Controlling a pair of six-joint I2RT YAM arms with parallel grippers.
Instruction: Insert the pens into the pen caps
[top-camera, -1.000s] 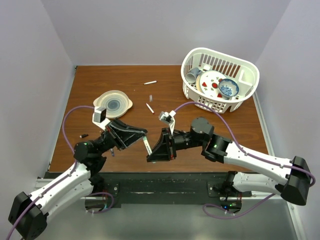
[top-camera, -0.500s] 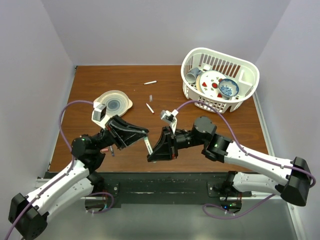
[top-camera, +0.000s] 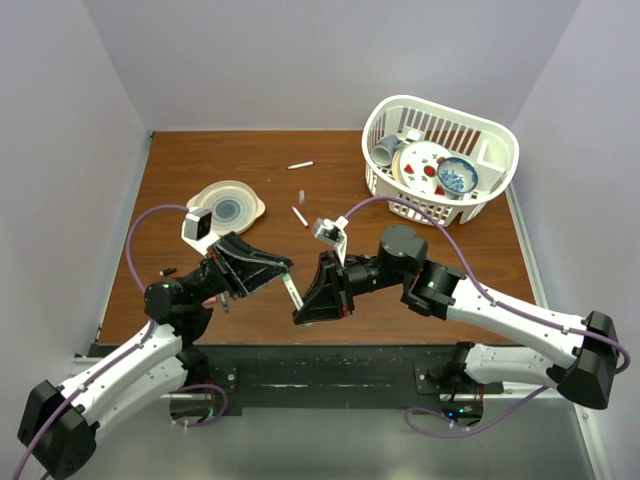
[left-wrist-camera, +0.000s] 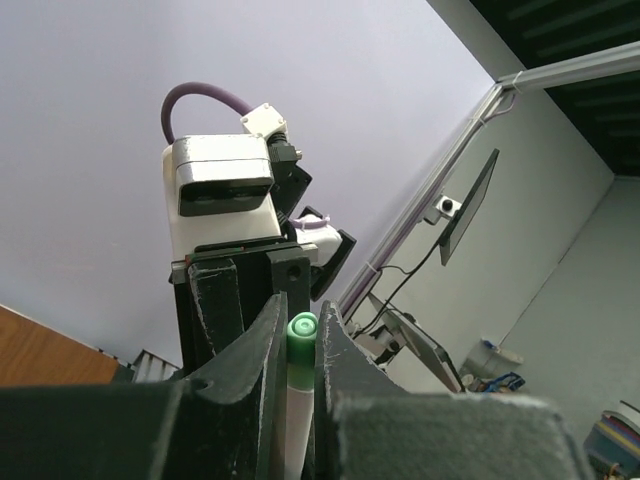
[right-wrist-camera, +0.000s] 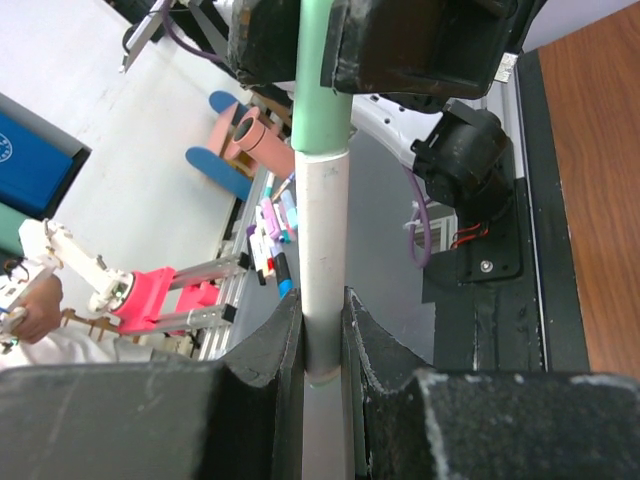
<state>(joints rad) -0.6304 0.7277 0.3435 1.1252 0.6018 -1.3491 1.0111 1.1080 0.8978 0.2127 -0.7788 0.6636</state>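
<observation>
At the lower middle of the top view the two arms meet tip to tip. The left pincer (left-wrist-camera: 300, 322) is closed narrowly on the green cap (left-wrist-camera: 302, 333), and the right pincer (right-wrist-camera: 322, 312) is clamped on the white pen (right-wrist-camera: 324, 225), whose end meets the cap's mouth above the table (top-camera: 200, 160). The likely trouble is a push slightly off axis: it could cock the cap or slide the smooth barrel back through the grip, leaving the cap loose, and releasing too early would drop both.
</observation>
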